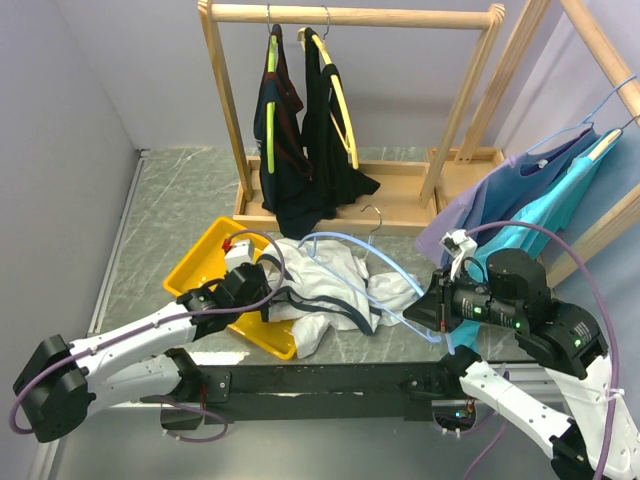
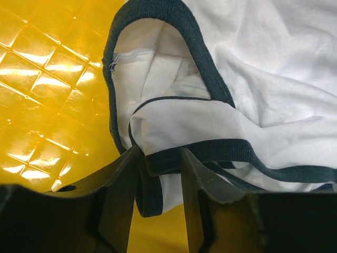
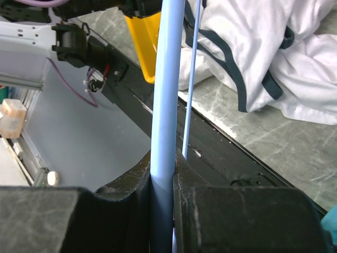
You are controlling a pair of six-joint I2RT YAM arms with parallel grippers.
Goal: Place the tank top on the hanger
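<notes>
The tank top (image 1: 335, 285) lies crumpled on the worktop (image 1: 180, 200), one edge draped over the yellow tray (image 1: 200, 262). Above the tray, the left gripper (image 2: 160, 171) is still part open around its navy trim. The right gripper (image 3: 162, 182), on the garment's far side from the tray, is clenched on the light-blue hanger (image 3: 161, 79).

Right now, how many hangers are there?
5: lime hanger, yellow hanger on the back rack; blue hanger, cream hanger on the right rack; light-blue hanger in the right gripper. Others may be hidden.
</notes>
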